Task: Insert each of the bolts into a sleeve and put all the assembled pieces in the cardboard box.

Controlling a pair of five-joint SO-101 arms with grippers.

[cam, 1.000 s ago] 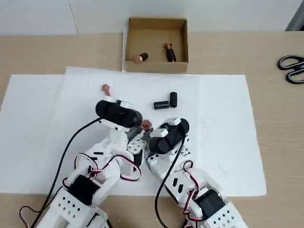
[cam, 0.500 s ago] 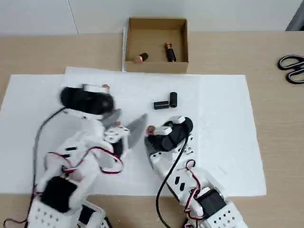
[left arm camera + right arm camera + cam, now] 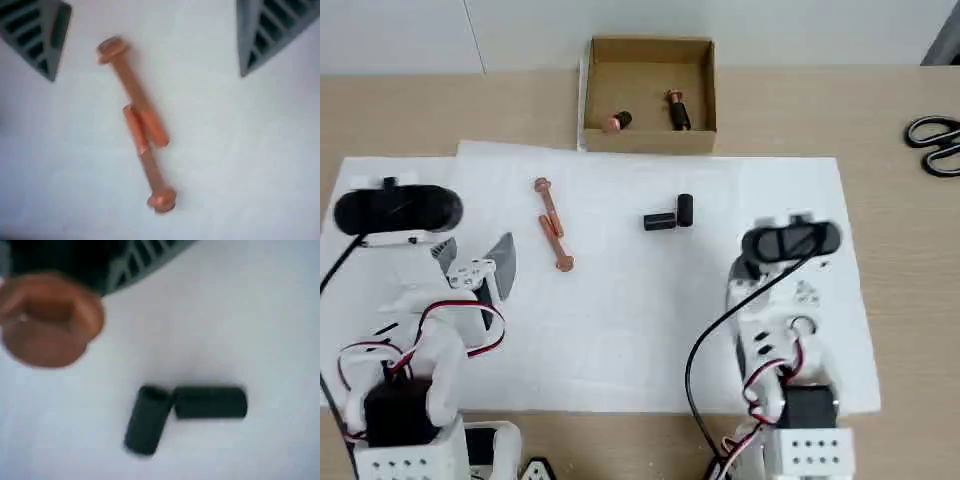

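Item 1: my left tool (image 3: 473,248), jaws spread wide and holding nothing. I judge it is opened this far so that a bolt can pass between them. Item 2: my right tool (image 3: 75,280), closed on what looks to be a held bolt (image 3: 50,320), seen blurred and head-on, probably already mated with a sleeve and kept in hand for the cardboard box. Item 3: nearer loose bolt (image 3: 558,245) and farther loose bolt (image 3: 546,203), flat on the white sheet (image 3: 620,330) over the tabletop. Both lie just ahead of the left tool, in line with its gap, shanks touching side by side and heads pointing apart. Item 4: first sleeve (image 3: 147,420) and second sleeve (image 3: 210,402), lying flat and touching at an angle, ahead of the right tool, off to its left and apart from it. Item 5: cardboard box (image 3: 650,143), well beyond both tools, holding one assembled piece (image 3: 617,122) and another assembled piece (image 3: 677,110).
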